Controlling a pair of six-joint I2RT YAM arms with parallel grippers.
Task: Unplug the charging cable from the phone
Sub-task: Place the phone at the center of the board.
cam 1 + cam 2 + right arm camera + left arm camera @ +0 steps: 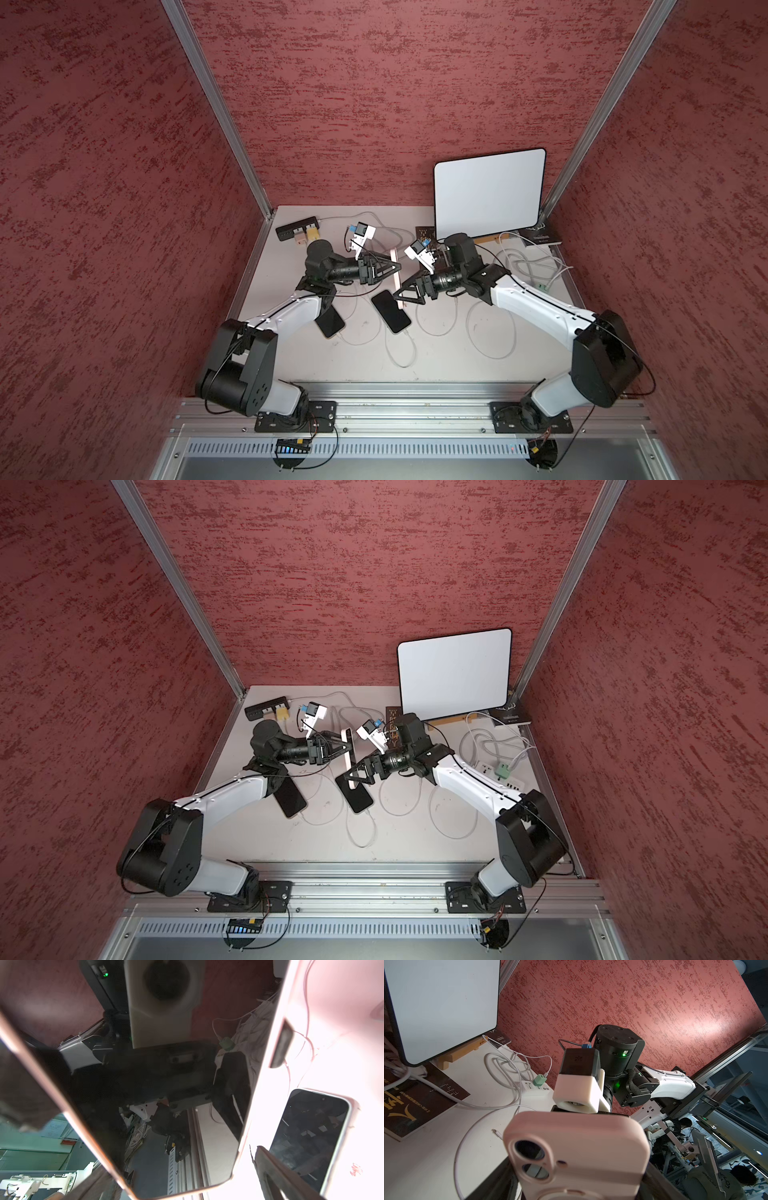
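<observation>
Red walls enclosed the white counter (440,365). We saw the left claw (395,268) clamp the pink phone (577,1147) upright above it, the right claw (402,294) spread wide beside, the charging cable (497,1134) lying loose.

Both my top views look steeply down from high over the arm bases, sharing nearly the whole table (436,368). Left wrist cam sits tight behind the pink phone (577,1153), facing the right arm (675,1084); right wrist cam stares point-blank at its screen side.
</observation>
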